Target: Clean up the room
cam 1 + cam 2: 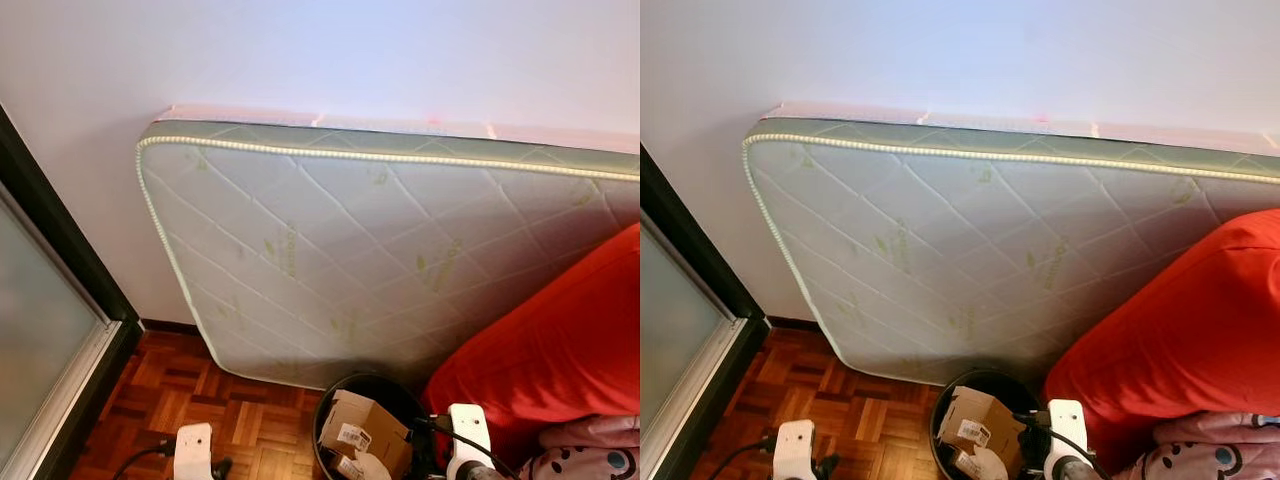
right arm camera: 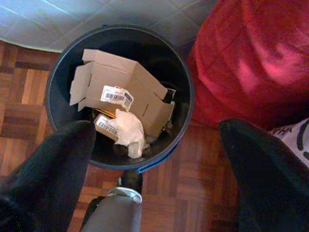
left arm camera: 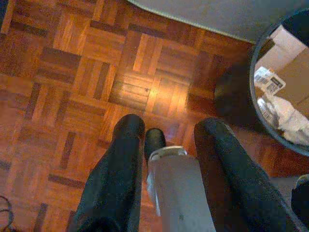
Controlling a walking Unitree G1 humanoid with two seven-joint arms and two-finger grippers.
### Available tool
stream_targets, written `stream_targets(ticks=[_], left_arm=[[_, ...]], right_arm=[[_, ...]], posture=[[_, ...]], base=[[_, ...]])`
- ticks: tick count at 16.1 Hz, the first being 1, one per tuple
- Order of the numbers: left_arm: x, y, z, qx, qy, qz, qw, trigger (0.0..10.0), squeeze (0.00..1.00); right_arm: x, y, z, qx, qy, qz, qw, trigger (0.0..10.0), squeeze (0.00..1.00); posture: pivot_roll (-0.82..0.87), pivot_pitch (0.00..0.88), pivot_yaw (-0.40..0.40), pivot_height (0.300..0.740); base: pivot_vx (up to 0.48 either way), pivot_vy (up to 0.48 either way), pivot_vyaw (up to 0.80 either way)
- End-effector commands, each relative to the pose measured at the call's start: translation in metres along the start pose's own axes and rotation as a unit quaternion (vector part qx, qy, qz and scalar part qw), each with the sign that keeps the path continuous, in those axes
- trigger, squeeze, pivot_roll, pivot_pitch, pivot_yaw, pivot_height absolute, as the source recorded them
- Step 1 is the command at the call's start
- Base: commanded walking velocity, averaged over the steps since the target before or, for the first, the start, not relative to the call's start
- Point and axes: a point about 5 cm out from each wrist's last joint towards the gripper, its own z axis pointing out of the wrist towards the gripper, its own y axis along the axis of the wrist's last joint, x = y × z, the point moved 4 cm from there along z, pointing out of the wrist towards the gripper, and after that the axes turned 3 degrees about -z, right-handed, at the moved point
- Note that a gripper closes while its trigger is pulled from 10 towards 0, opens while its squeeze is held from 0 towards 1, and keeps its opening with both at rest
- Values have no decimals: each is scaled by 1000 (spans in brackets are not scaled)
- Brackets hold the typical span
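A black round bin (image 2: 181, 77) stands on the parquet floor (image 3: 72, 87), just beside the foot of a quilted mattress (image 1: 350, 250) leaning on the wall and touching a red cushion (image 2: 251, 53). Inside it lie a flattened cardboard box (image 2: 120, 82) with a barcode label, a smaller labelled carton (image 2: 104, 126) and a crumpled white tissue (image 2: 129, 131) — all light, easily crushed stuff that would pinch well at a flap or a fold. The bin looks stiff and light; its rim is probably the best hold. The right hand (image 2: 159, 159) hangs spread above the bin, empty. The left hand (image 3: 166, 140) hovers over bare floor — fingers parted, holding nothing.
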Motion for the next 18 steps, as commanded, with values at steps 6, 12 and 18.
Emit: stream_targets(ticks=[6, 12, 18], left_arm=[[5, -20, -4, 36, 5, 10, 999, 10000, 0], [0, -27, -5, 50, 4, 13, 999, 10000, 0], [-3, -22, -4, 40, 4, 5, 999, 10000, 0]], right_arm=[[0, -7, -1, 18, 0, -1, 1000, 10000, 0], [8, -2, 1, 14, 6, -11, 1000, 10000, 0], [10, -1, 2, 15, 7, -20, 1000, 10000, 0]], posture=[[20, 0, -43, 740], [27, 0, -46, 740], [40, 27, -64, 740]], base=[[0, 0, 0], [0, 0, 0], [0, 0, 0]])
